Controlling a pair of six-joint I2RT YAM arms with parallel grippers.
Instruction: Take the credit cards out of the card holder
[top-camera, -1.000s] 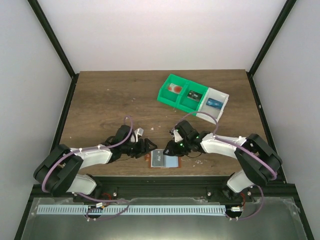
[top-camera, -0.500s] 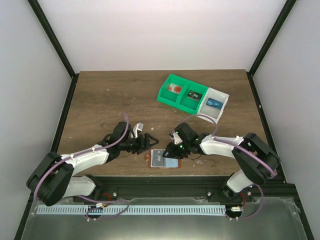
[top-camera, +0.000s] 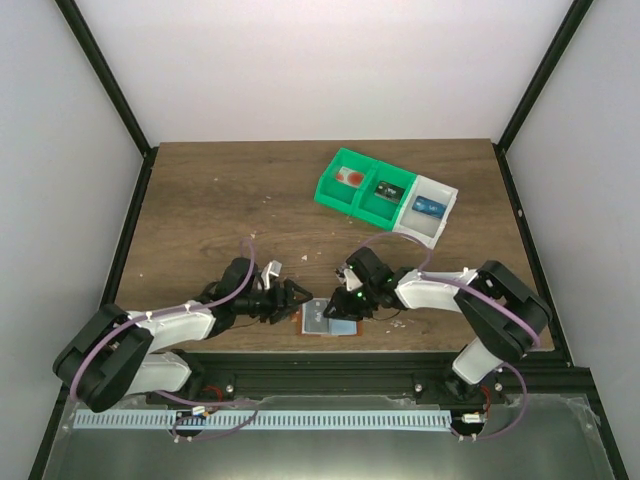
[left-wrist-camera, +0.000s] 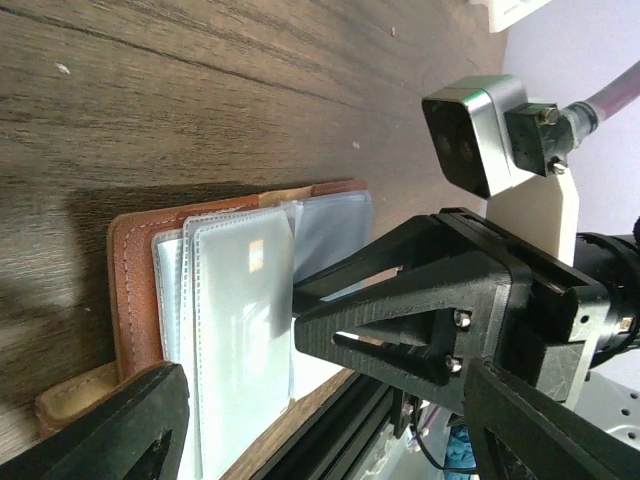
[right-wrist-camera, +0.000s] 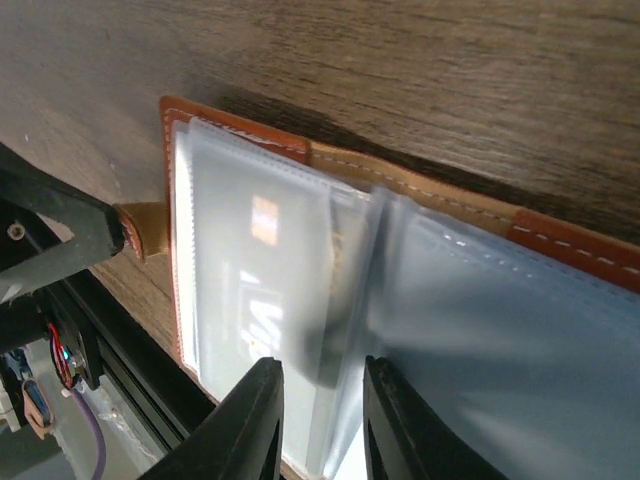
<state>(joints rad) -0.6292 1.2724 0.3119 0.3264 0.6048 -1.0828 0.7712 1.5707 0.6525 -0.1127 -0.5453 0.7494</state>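
The card holder (top-camera: 325, 320) lies open near the table's front edge, reddish-brown with pale blue-grey sleeves. It also shows in the left wrist view (left-wrist-camera: 225, 300) and the right wrist view (right-wrist-camera: 250, 250). My left gripper (top-camera: 297, 298) is wide open at the holder's left edge, its jaws straddling the sleeves (left-wrist-camera: 235, 345). My right gripper (top-camera: 345, 305) stands over the holder's middle fold (right-wrist-camera: 320, 365), open by a narrow gap, with a raised sleeve leaf between its tips. I cannot make out any card in the sleeves.
Green compartment trays (top-camera: 362, 190) with a white one (top-camera: 428, 210) stand at the back right, holding a red, a dark and a blue item. The table's front edge and black rail (top-camera: 330, 350) run just in front of the holder. The right arm's wrist camera (left-wrist-camera: 475, 135) is close by.
My left gripper has risen a little and opened slightly wider at the holder's left edge. My right gripper has come down slightly over the holder.
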